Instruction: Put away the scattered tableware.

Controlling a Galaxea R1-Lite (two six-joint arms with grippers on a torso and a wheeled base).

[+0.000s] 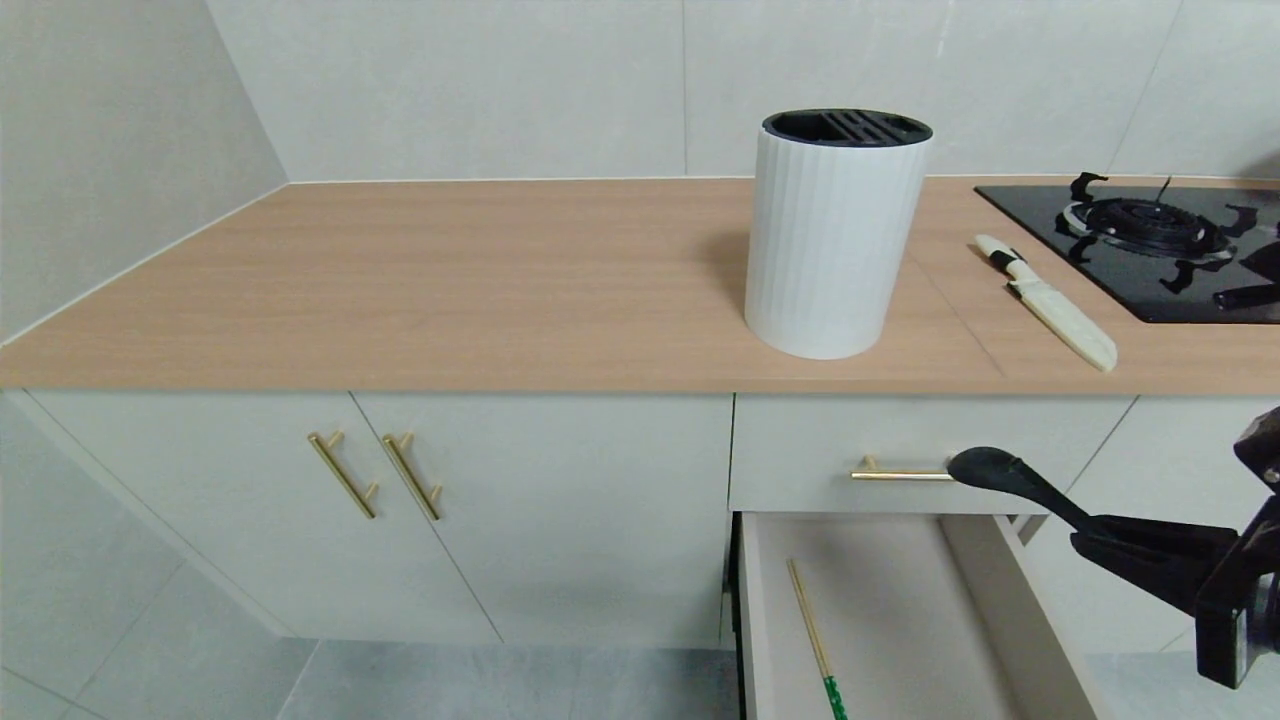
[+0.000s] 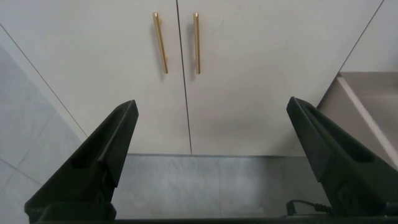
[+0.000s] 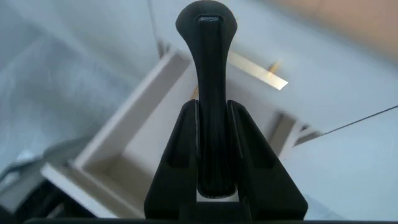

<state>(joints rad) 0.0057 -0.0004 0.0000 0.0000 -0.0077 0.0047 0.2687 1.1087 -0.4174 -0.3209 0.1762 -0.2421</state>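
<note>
My right gripper (image 1: pixel 1090 535) is shut on the handle of a black spoon-like utensil (image 1: pixel 1005 475), whose rounded end points left, above the right side of an open drawer (image 1: pixel 757 600). In the right wrist view the utensil (image 3: pixel 208 74) stands between the fingers (image 3: pixel 177 143) over the drawer (image 3: pixel 124 143). A pair of chopsticks (image 1: pixel 812 635) with green tips lies inside the drawer. A white-handled knife (image 1: pixel 1050 303) lies on the wooden counter right of a tall white ribbed holder (image 1: pixel 830 240) with a black slotted top. My left gripper (image 2: pixel 211 109) is open, low before the cabinet doors.
A black gas hob (image 1: pixel 1150 240) sits at the counter's right end. The shut drawer above the open one has a gold bar handle (image 1: pixel 900 473). Two cabinet doors on the left carry gold handles (image 2: pixel 160 42). Grey floor tiles lie below.
</note>
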